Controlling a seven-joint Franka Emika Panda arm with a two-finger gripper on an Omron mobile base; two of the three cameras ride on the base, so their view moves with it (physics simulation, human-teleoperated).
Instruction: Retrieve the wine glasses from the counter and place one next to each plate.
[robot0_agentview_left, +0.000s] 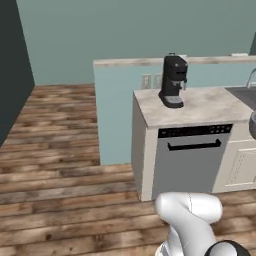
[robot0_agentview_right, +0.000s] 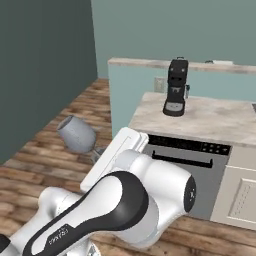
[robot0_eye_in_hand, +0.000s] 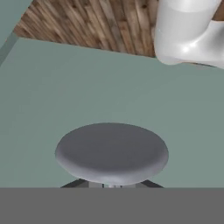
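Smoky grey-blue glass is what the gripper (robot0_eye_in_hand: 113, 185) has clamped between nearly closed fingers. In the hand view the wine glass (robot0_eye_in_hand: 112, 153) sits right above the fingertips, and you're looking at the flat foot end-on, so it's pinched down at the stem. In the right base view the same wine glass hangs in the air to the left of the arm, tilted over on its side rather than upright, with the wooden floor (robot0_agentview_right: 75, 125) well below it.

Further out there's a counter (robot0_agentview_left: 200, 107) with a beige marbled top, a black coffee machine (robot0_agentview_left: 173, 81) standing on it and a dishwasher front (robot0_agentview_left: 187, 160) underneath. Behind that is a teal half wall (robot0_agentview_left: 115, 110) with a stone cap. No plate that I can spot in these shots, and I can't see a second glass either.

So my read: the pickup is done and this is the carry leg, glass in hand, on the way to a plate. Next move probably needs the base to drive or turn until a plate comes into sight, then the wrist has to roll the glass back upright before lowering it just beside the plate. I'd keep the grip tight until the foot is flat on the surface, since a tilted glass let go early would likely tip over.
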